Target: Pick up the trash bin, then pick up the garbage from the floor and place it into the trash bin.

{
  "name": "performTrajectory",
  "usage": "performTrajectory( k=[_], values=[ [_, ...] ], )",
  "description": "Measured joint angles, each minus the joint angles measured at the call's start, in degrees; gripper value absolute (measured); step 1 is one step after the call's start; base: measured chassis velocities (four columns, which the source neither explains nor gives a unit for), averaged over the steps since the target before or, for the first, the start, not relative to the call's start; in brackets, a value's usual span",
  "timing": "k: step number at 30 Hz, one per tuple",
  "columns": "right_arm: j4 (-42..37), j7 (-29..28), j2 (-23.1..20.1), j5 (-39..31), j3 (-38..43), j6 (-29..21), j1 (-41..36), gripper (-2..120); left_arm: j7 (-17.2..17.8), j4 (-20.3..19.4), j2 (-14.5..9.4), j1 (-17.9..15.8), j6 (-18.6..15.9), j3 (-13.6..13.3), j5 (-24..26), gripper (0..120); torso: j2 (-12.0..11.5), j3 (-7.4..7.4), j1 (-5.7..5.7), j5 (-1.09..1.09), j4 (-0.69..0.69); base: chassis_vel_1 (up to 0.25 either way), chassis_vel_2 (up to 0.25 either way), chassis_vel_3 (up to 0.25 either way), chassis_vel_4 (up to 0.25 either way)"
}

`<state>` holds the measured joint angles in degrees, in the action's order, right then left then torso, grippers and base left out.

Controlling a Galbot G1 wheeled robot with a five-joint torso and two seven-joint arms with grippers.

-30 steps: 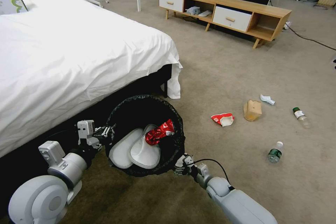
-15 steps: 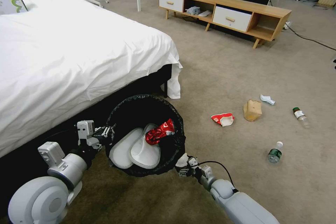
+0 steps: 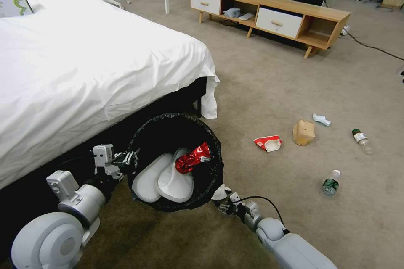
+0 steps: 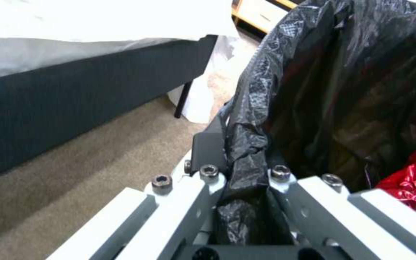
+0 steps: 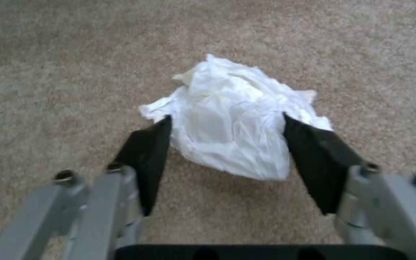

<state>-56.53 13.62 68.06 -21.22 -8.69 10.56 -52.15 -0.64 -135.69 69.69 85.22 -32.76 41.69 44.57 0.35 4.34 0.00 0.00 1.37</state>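
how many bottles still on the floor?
2. One green-labelled bottle lies on the carpet nearest the robot, to its right. The other bottle lies farther out, right of the brown paper bag. Any under the bed would be hidden.

Floor: beige short-pile carpet [image 3: 269,80] throughout. Left: a bed [image 3: 84,63] with a white sheet hanging over a dark base. Far centre: a low wooden TV cabinet [image 3: 269,19] on angled legs, with two white drawers and open compartments. A black cable [image 3: 372,46] runs across the carpet at far right.
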Motion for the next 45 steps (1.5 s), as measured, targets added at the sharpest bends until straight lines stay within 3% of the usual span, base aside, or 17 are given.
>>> performTrajectory(
  k=[5,7,8,9,12,16,34,45],
  values=[
    [0.01,0.02,0.04,-0.16,0.09,0.04,0.00,52,0.00,0.00,0.02,0.13,0.15,0.00,-0.04,3,0.00,0.00,0.00,0.00,0.00,0.000,0.000,0.000,0.000],
    [0.02,0.18,0.12,-0.27,0.40,0.30,0.01,32,-0.05,-0.02,0.05,0.35,0.44,0.01,-0.21,3,0.00,0.00,0.00,0.00,0.00,0.000,0.000,0.000,0.000],
    [0.02,0.18,0.12,-0.27,0.40,0.30,0.01,32,-0.05,-0.02,0.05,0.35,0.44,0.01,-0.21,3,0.00,0.00,0.00,0.00,0.00,0.000,0.000,0.000,0.000],
    [0.03,0.36,0.16,-0.30,0.64,0.59,-0.01,23,-0.09,-0.07,0.04,0.54,0.59,0.10,-0.31,3,0.00,0.00,0.00,0.00,0.00,0.000,0.000,0.000,0.000],
    [0.01,0.38,0.13,-0.33,0.79,0.69,-0.08,20,-0.10,-0.09,0.02,0.60,0.64,0.13,-0.33,3,0.00,0.00,0.00,0.00,0.00,0.000,0.000,0.000,0.000],
    [-0.34,0.45,-0.20,-0.35,1.10,0.91,-0.43,1,-0.13,-0.11,0.28,0.53,0.76,-0.05,-0.60,3,0.00,0.00,0.00,0.00,0.00,0.000,0.000,0.000,0.000],
    [-1.48,1.06,-0.87,-0.22,2.60,1.79,-1.33,0,0.02,-0.93,0.33,1.27,1.31,0.57,-0.60,3,0.00,0.00,0.00,0.00,0.00,0.000,0.000,0.000,0.000],
    [-11.62,0.12,-8.79,-0.33,11.90,1.78,-7.87,0,0.25,-0.86,-0.18,0.78,1.32,0.49,-0.02,3,0.00,0.00,0.00,-0.01,-0.01,0.000,0.000,0.000,0.000]
  ],
)
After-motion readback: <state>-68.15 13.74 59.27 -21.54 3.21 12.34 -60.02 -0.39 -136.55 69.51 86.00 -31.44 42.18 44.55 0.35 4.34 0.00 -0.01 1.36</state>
